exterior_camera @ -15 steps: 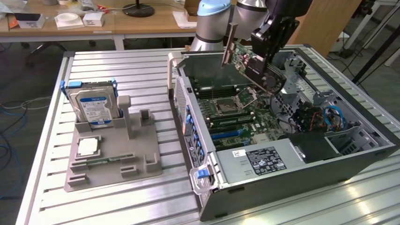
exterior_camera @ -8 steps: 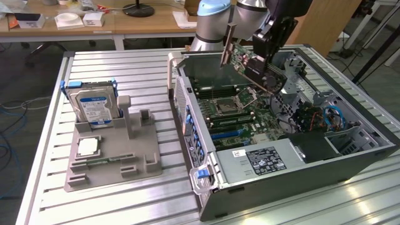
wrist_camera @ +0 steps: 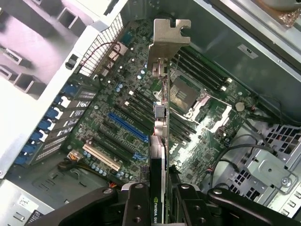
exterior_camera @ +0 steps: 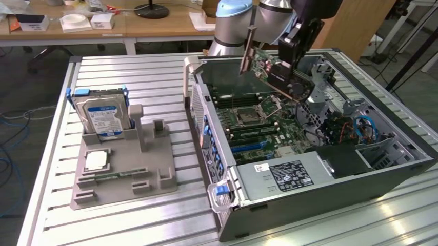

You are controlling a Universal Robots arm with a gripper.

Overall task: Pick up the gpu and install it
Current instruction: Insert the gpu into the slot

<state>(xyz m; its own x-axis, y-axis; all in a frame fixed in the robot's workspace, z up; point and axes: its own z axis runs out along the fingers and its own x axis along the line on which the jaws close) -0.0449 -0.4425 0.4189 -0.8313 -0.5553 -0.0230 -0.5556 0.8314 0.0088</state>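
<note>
Slatted table (exterior_camera: 137, 225): over open case (exterior_camera: 308, 215), hand (wrist_camera: 158, 201) clamps gpu (exterior_camera: 275, 73).

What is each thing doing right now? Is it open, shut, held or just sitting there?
gpu: held in the air over the case, not in a slot.
gripper: fingers shut on the gpu.
case: open side up, board showing.
blue slot: empty.
hard drive: upright in the grey holder.
</note>
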